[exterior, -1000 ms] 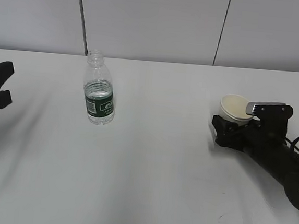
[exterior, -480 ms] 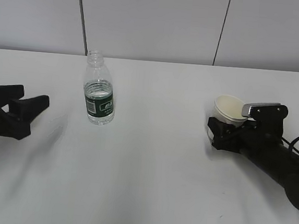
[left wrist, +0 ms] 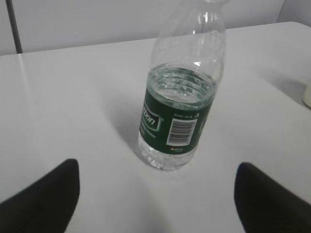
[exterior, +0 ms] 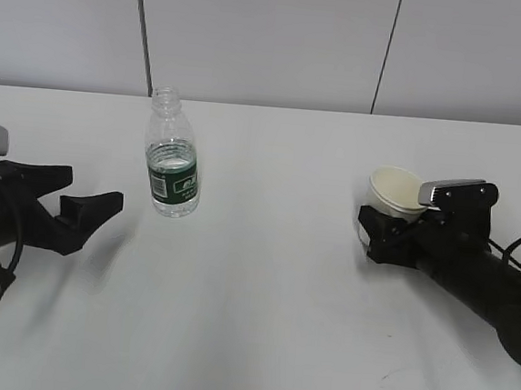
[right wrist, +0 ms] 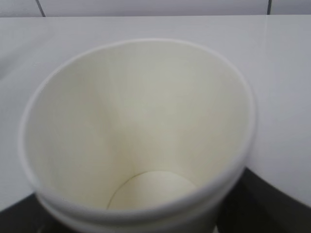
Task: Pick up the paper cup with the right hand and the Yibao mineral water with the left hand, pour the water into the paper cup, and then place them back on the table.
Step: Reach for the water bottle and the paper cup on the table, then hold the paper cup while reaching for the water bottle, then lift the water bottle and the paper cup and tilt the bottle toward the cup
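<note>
Yibao mineral water (exterior: 172, 164) stands upright and uncapped on the table (exterior: 261, 295), at about ten o'clock from the table's middle in the exterior view. Water (left wrist: 181, 90) fills it roughly to the top edge of the dark green label. At about eight o'clock from the bottle, the left hand (exterior: 82, 202) lies low over the table with its jaws spread wide, near the bottle but not touching it; in the left wrist view the bottle sits ahead, between the two fingertips (left wrist: 46, 194). Well apart, at three o'clock, the paper cup (exterior: 398, 191) sits tilted between the jaws of the right hand (exterior: 376, 231), which clasp its lower body. Its inside looks dry and empty in the right wrist view.
</note>
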You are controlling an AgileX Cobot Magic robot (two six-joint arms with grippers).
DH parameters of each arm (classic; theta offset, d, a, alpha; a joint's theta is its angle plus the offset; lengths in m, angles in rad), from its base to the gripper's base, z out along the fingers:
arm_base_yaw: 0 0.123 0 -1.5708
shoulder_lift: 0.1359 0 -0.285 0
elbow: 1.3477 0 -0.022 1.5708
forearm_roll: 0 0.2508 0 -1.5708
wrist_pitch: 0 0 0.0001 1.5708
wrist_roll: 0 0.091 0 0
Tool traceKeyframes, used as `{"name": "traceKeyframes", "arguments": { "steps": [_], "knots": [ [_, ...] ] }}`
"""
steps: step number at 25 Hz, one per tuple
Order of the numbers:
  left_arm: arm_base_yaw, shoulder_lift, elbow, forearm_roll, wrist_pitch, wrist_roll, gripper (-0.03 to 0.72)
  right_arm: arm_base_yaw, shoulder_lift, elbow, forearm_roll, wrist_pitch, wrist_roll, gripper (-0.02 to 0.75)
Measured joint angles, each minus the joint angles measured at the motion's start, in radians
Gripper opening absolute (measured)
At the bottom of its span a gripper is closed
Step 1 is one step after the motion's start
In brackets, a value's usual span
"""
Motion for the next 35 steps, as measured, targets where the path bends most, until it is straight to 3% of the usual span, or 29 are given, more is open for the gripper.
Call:
{"name": "traceKeyframes", "arguments": {
  "steps": [4, 14, 25, 30, 35],
  "knots": [
    [-0.019, 0.056, -0.073, 0.006, 0.001, 0.0, 0.592, 0.0, 0.0, 0.0, -0.029, -0.002, 0.0, 0.499],
    [-0.174, 0.183, -0.327, -0.039, 0.028, 0.017, 0.592, 0.0, 0.0, -0.005, -0.056, -0.002, 0.0, 0.498],
    [-0.187, 0.339, -0.508, -0.085, 0.071, 0.018, 0.588, 0.0, 0.0, -0.005, -0.056, -0.002, 0.0, 0.498],
    [-0.187, 0.356, -0.525, -0.085, 0.069, 0.018, 0.577, 0.0, 0.0, -0.005, -0.056, -0.002, 0.0, 0.498],
    [-0.188, 0.356, -0.525, -0.08, 0.069, 0.018, 0.453, 0.0, 0.0, -0.005, -0.06, -0.002, 0.0, 0.498]
  ]
}}
